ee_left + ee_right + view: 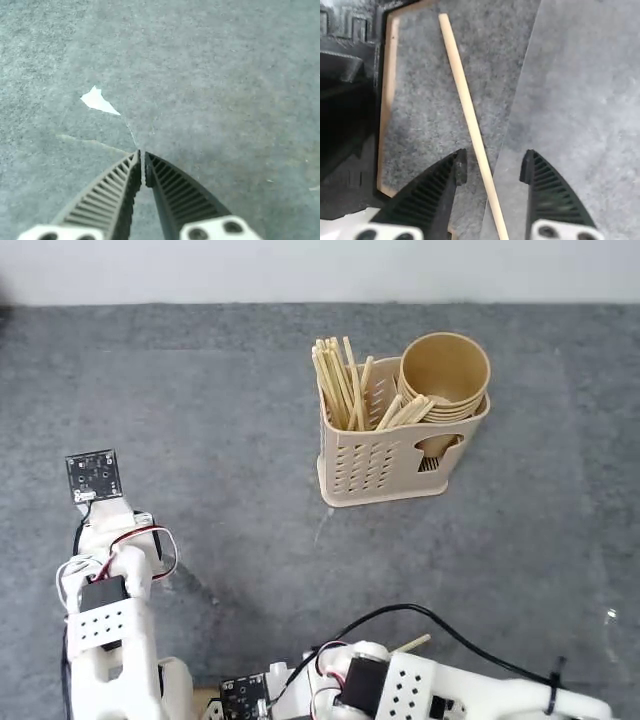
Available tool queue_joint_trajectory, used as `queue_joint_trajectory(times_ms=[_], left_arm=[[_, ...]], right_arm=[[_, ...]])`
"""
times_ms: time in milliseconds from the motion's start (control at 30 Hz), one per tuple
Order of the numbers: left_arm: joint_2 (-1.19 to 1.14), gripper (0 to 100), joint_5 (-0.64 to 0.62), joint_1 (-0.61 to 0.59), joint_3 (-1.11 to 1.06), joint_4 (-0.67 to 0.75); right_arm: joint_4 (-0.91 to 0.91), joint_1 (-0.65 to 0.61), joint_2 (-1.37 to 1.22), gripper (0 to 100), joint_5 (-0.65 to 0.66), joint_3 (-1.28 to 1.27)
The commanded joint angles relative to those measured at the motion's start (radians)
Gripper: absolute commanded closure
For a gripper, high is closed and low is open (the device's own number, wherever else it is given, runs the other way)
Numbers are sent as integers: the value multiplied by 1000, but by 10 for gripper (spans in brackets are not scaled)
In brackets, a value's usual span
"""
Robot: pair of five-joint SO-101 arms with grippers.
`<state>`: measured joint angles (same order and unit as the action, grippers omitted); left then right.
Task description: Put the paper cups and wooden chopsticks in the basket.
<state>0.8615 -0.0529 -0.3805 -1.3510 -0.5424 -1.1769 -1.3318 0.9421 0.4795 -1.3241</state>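
Well to the left of the beige perforated plastic basket [400,455], and nearer the front of the table than it, stands the white left arm [105,590] on the grey felt mat [230,390]. The left gripper [141,159] has its two ribbed dark fingers pressed together at the tips with nothing between them. It points down at bare mat, and a small white scrap [99,100] lies on the mat just beyond the tips. This patch lies well to the left of the basket.

The basket itself stands upright toward the back of the mat. Its left compartment holds a bundle of pale wooden chopsticks [340,380], standing on end and fanned out above the rim. A few of them lean across toward the right compartment, which holds a nested stack of tan paper cups [445,370], mouths up.

In front of the basket and well apart from it, the white right arm [420,690] lies along the front edge of the table. One loose chopstick [467,112] lies flat on the mat there, and its tip [412,644] pokes out beside the arm. The right gripper [492,165] is spread wide, with one finger on each side of this stick. Neither finger [457,167] appears to touch it.
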Motion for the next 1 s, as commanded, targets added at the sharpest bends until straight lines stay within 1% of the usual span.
queue_joint_trajectory(times_ms=[0, 100, 233, 433, 500, 600, 633, 700, 767, 833, 967], left_arm=[[29, 987, 6, -5, 64, 26], [28, 987, 6, -5, 64, 26], [28, 987, 6, -5, 64, 26], [28, 987, 6, -5, 64, 26], [28, 987, 6, -5, 64, 26], [28, 987, 6, -5, 62, 26], [28, 987, 6, -5, 62, 26], [28, 987, 6, -5, 62, 26], [28, 987, 8, -5, 62, 26], [28, 987, 8, -5, 62, 26], [26, 987, 8, -5, 62, 26]], right_arm=[[42, -10, -79, 830, 2, 9], [76, -10, -173, 829, 3, 25], [74, -10, -292, 832, 3, 77], [82, -10, -409, 835, 3, 117], [82, -10, -426, 875, 3, 127], [74, -10, -429, 998, 3, 133], [73, -7, -429, 985, 3, 133], [73, 22, -429, 964, 3, 137], [73, 58, -427, 990, 8, 146], [68, 91, -427, 987, 8, 166], [-21, 136, -427, 990, 9, 239]])
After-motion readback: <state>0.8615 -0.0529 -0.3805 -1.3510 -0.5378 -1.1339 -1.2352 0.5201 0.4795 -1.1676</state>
